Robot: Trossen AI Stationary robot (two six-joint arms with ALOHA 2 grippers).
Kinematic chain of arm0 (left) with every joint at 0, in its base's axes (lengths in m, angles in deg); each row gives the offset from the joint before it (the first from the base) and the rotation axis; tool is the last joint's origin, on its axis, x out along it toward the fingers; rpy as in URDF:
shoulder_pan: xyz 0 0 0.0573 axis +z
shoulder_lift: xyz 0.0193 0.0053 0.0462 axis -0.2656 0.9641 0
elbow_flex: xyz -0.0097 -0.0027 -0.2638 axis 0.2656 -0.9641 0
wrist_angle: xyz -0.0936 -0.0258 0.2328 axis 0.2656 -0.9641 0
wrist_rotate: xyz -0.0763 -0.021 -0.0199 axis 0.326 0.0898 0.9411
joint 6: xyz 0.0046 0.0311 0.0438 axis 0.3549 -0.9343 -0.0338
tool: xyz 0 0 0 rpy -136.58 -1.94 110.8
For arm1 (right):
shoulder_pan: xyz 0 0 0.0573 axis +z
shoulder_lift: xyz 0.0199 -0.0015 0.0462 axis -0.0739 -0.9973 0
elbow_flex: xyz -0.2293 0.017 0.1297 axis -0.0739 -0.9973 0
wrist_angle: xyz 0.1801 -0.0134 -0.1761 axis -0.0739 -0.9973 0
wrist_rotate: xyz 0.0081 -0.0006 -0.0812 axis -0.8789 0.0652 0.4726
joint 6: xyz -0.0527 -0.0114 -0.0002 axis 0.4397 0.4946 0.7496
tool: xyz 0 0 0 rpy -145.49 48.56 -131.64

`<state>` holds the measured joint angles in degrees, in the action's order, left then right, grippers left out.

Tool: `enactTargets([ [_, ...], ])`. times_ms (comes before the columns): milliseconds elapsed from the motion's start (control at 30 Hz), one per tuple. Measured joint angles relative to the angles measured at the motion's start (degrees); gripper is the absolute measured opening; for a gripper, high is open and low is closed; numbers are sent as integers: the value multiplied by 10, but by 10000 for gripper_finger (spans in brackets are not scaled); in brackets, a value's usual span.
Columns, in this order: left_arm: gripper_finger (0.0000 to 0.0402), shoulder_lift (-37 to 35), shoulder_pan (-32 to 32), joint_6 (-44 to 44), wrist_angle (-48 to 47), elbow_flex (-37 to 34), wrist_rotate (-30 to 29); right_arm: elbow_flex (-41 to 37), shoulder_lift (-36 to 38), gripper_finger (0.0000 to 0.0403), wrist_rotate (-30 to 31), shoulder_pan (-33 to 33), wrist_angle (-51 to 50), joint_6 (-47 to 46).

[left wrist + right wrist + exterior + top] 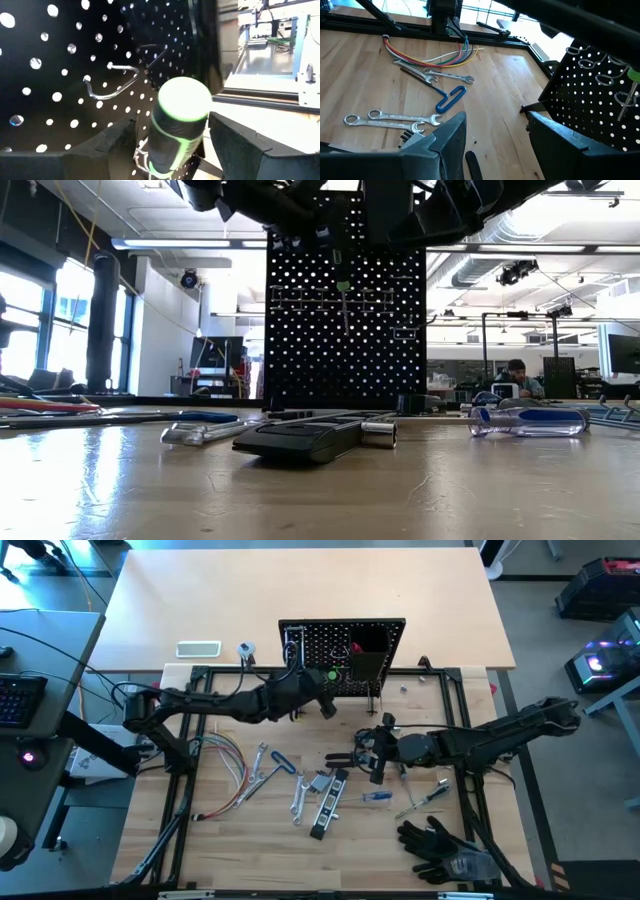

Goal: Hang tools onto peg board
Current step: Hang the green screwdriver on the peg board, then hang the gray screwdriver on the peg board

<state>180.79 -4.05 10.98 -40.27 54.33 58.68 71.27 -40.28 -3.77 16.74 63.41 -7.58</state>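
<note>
The black peg board [340, 640] stands upright at the table's far middle. A green-handled driver [177, 125] hangs in a wire ring on the board's front, its shaft [345, 310] pointing down. My left gripper [172, 137] is open right at the board, one finger on each side of the green handle with a narrow gap at each. My right gripper [497, 145] is open above the table's middle right, with nothing between its fingers. Silver wrenches [395, 120], a blue-handled key [451, 99], a black-silver bar [328, 802] and a blue driver [377, 796] lie flat on the table.
A bundle of coloured wires [225, 765] lies at the left and black gloves [440, 845] at the near right. A black bin [368, 662] sits on the board's front, with a red handle [355, 647] in it. Empty wire hooks [112, 82] stick out of the board.
</note>
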Motion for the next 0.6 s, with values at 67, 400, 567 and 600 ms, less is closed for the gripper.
enactTargets([
  [67, 232, -7, -6, -13, -6, 0, -15, 0, 0, 204, 0, 0, 0, 2],
  [400, 232, -44, -33, -29, -77, 1, -55, 0, 0, 204, 0, 1, -3, 7],
  [567, 232, -60, -50, -33, -113, 1, -81, 0, 0, 204, 0, 8, -5, 7],
  [600, 232, -63, -53, -34, -115, 1, -88, 0, 0, 204, 0, 9, -5, 7],
])
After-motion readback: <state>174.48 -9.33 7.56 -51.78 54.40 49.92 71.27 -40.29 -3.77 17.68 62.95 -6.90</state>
